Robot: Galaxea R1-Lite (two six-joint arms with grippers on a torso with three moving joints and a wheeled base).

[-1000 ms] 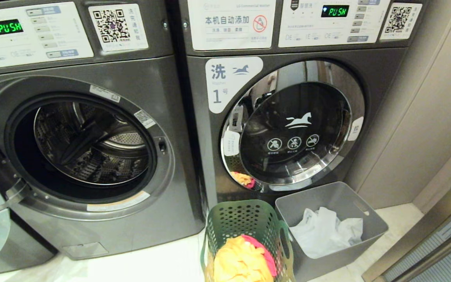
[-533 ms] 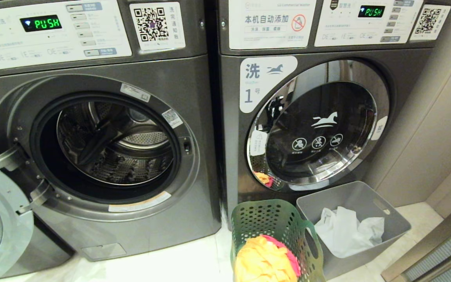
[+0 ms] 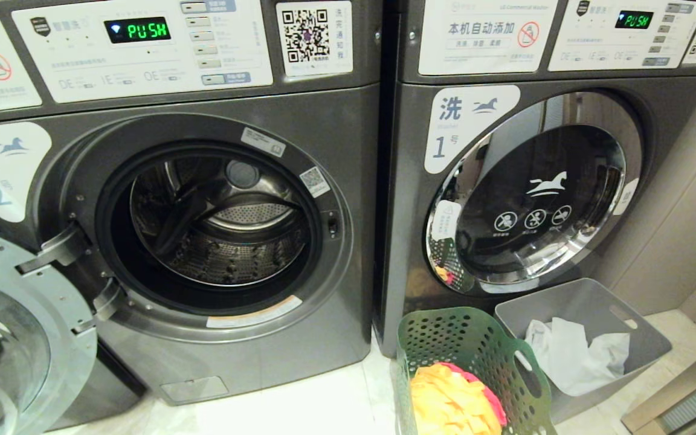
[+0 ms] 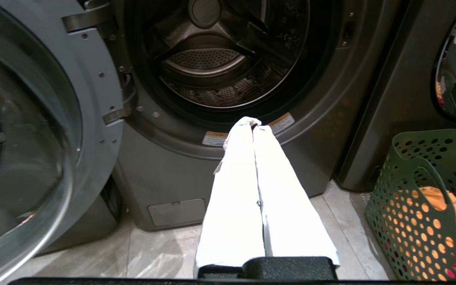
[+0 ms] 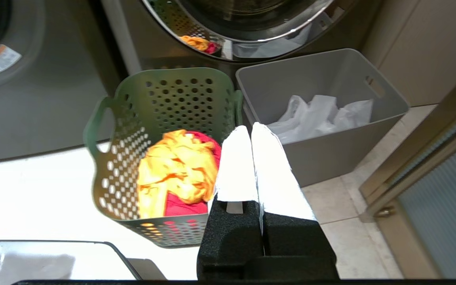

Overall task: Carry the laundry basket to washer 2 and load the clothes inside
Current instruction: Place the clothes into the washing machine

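Observation:
The dark green laundry basket (image 3: pixel 475 344) stands on the floor in front of washer 1, beside washer 2 (image 3: pixel 324 139). The clothes lie in it, a yellow garment (image 3: pixel 451 405) on top of a pink-red one (image 5: pixel 184 206). Washer 2's round door (image 3: pixel 22 338) hangs open to the left and its steel drum (image 3: pixel 221 223) looks empty. My left gripper (image 4: pixel 251 123) is shut on nothing and points at the lower rim of that opening, with the basket (image 4: pixel 414 206) off to one side. My right gripper (image 5: pixel 249 128) is shut and empty above the basket's (image 5: pixel 172 95) edge. Neither arm shows in the head view.
Washer 1 (image 3: pixel 463 121) has its chrome-rimmed door closed. A plain grey bin (image 3: pixel 583 302) with white bag-like material (image 3: pixel 571 356) stands against the basket's right side. A beige wall (image 3: pixel 686 211) and a door frame (image 3: pixel 686 399) close off the right. Pale tiled floor lies before washer 2.
The whole head view has slid to the right, so the camera has swung left. Washer 2's label and more of its open door have come into view. Nothing in the scene itself has moved.

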